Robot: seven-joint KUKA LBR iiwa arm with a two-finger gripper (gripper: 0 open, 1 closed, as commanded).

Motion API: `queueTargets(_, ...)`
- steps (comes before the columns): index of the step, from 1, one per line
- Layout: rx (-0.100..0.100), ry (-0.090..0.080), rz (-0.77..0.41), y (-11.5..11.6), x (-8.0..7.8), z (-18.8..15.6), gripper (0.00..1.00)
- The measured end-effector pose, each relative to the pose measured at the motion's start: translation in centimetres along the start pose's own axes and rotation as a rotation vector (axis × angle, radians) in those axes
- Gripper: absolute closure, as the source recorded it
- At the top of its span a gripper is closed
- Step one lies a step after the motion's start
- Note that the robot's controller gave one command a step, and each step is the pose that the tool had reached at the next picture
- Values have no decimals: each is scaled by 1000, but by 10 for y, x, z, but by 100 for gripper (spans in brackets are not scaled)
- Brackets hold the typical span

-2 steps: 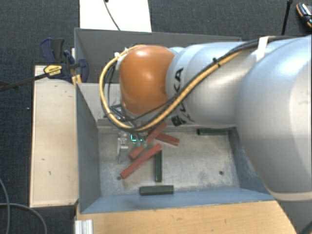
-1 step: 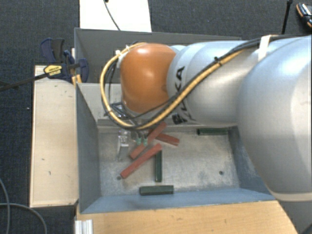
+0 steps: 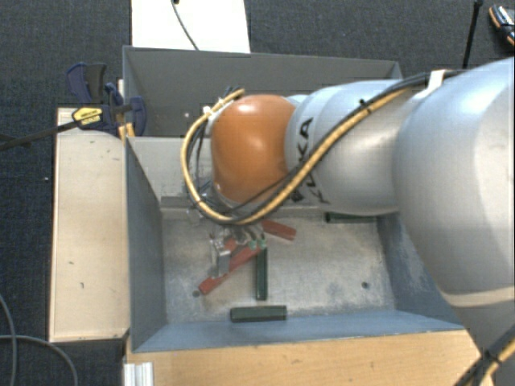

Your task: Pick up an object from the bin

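I've got the claw (image 3: 221, 254) down low in the bin (image 3: 149, 240), parked right on a little tangle of sticks. The orange wrist cover (image 3: 249, 147) sits over it, so I honestly can't tell if it's wide or narrow. A red stick (image 3: 216, 280) runs out from under the claw toward its lower left. A dark green stick (image 3: 261, 278) lies just to its right, and I can't tell if the two touch. A dark flat block (image 3: 257, 314) sits apart, below the claw by the front wall. My take: go for the red stick, close across its width, then lift straight up so the green one doesn't drag along.
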State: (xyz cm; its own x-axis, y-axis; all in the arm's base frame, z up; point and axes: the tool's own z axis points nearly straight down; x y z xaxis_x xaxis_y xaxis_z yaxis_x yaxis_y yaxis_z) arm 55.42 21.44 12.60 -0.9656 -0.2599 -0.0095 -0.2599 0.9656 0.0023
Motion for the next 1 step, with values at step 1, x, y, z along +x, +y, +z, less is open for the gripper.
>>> queueTargets(1, 1, 12, -118, -37, 18, 12, 0)
